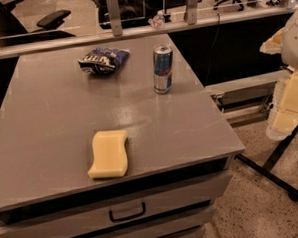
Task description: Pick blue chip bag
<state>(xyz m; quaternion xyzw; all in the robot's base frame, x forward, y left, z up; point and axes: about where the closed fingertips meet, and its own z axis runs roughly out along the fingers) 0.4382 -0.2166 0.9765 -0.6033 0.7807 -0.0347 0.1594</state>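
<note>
The blue chip bag is a small crinkled dark blue foil bag with white lettering. It lies flat at the far middle of the grey cabinet top. An upright blue-and-silver drink can stands to its right, apart from it. My gripper shows as pale cream and white parts at the right edge of the view, off the cabinet and well to the right of the bag and the can. It holds nothing that I can see.
A yellow sponge lies near the cabinet's front edge. The cabinet has a drawer with a handle below the top. A railing and office chairs stand behind. A black stand leg crosses the speckled floor on the right.
</note>
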